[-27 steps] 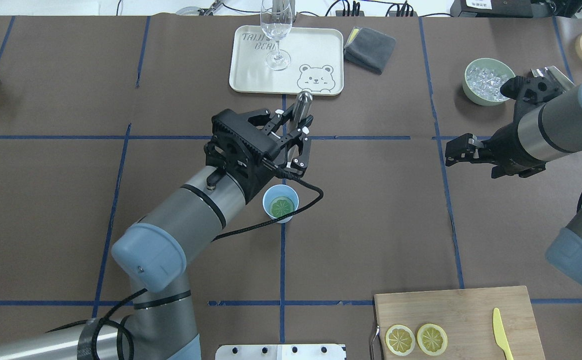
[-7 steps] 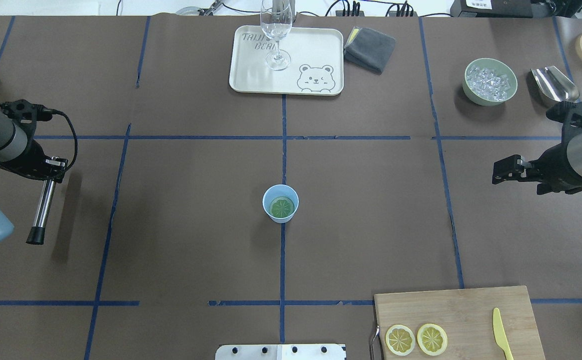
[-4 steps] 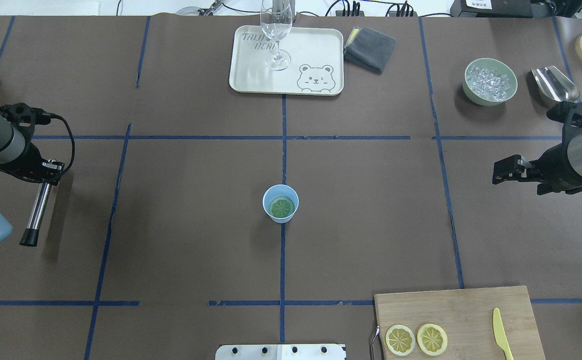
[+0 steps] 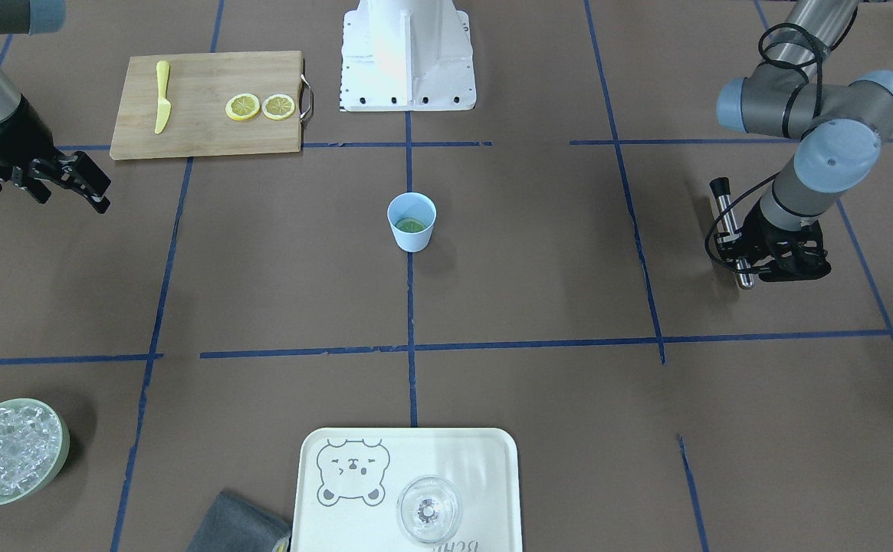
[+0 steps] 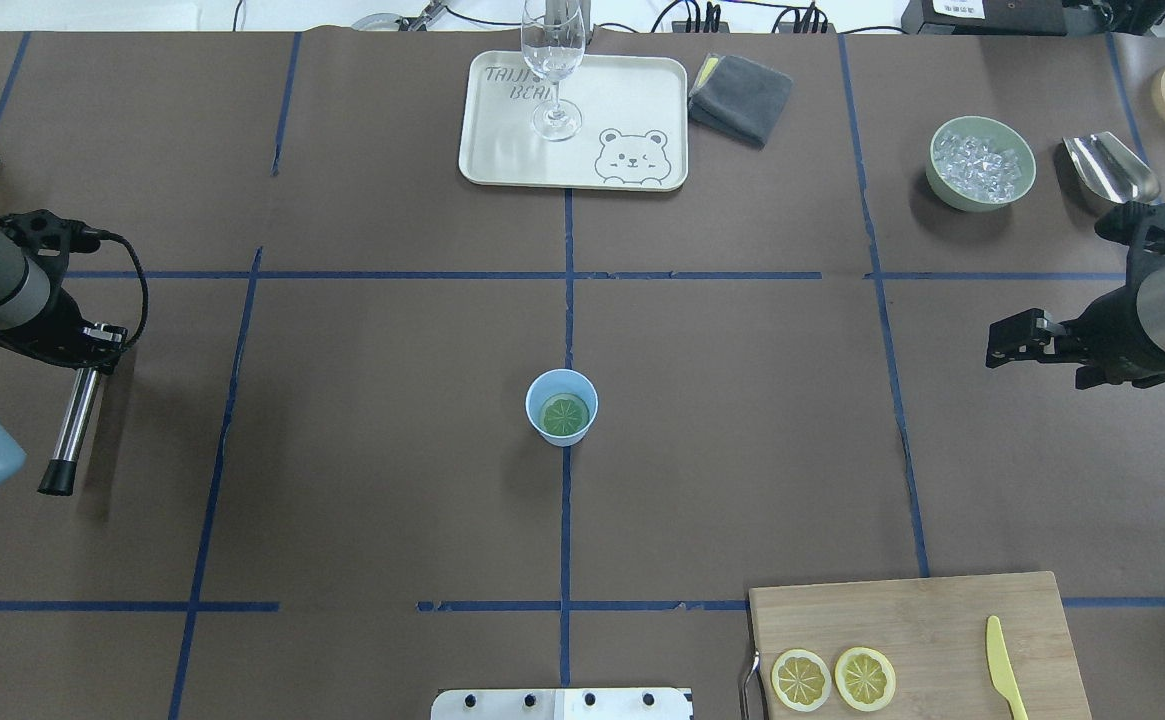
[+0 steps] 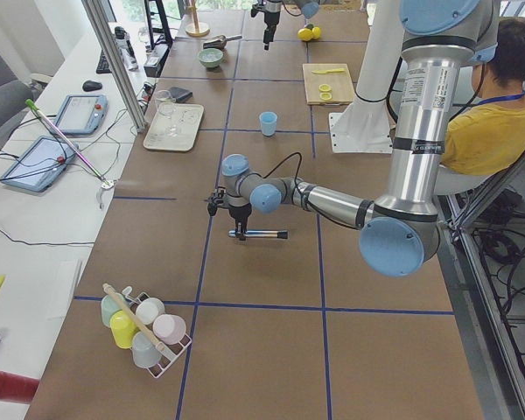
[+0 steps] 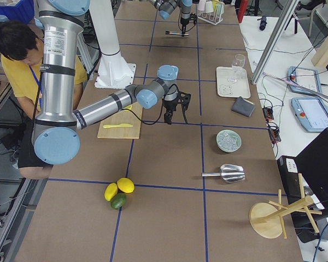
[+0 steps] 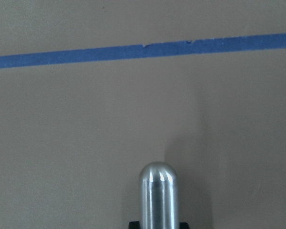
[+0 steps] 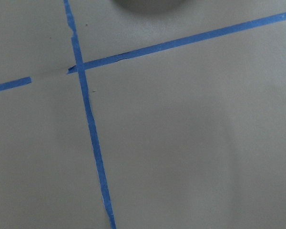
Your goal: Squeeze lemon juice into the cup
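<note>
The light-blue cup [image 5: 535,398] stands upright at the table's centre, on a blue tape line. One lemon slice [image 5: 564,412] lies flat inside it, also visible from the front [image 4: 410,225]. Two more slices [image 5: 801,679] [image 5: 864,678] rest on the wooden board. Far to the left, my left gripper [image 5: 90,347] is shut on the top end of a steel muddler [image 5: 74,420], which slants low over the table; its rounded end shows at the bottom of the left wrist view [image 8: 158,195]. My right gripper [image 5: 1008,340] hovers at the right side, open and empty.
A cream tray [image 5: 642,100] with a wine glass [image 5: 552,60] and a grey cloth [image 5: 740,97] sit at the back. An ice bowl [image 5: 980,163] and metal scoop [image 5: 1107,167] are back right. A yellow knife [image 5: 1004,666] lies on the board [image 5: 942,620]. A person [image 6: 499,114] sits behind the robot.
Since 3.8 s ago the left arm has carried the muddler from above the cup to the far left, and the right arm has drawn back rightward. In the last second the muddler shifted slightly left.
</note>
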Controlling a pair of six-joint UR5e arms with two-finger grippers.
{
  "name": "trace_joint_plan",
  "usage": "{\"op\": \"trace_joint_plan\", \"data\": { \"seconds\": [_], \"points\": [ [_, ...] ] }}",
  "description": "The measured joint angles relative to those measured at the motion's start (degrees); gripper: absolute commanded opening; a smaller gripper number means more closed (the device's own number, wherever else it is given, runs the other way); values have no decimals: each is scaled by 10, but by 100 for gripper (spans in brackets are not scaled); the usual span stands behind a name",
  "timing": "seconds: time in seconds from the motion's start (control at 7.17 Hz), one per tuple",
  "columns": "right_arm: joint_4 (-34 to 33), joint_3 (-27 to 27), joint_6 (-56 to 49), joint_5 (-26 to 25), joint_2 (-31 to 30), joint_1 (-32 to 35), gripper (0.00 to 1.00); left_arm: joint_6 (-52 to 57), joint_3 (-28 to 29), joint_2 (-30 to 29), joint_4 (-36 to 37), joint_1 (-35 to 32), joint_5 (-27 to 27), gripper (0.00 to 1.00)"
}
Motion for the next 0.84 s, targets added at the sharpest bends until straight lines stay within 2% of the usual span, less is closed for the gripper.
{"op": "trace_joint_plan", "data": {
  "seconds": [0.14,0.42,0.84],
  "points": [
    [0,-1,0,0,0,0,100,0,2,-1,0,0,0,9],
    [0,-1,0,0,1,1,100,4,3,-1,0,1,0,100],
    [0,-2,-1,0,1,3,100,7,-1,-1,-1,-6,-1,100]
  ]
}}
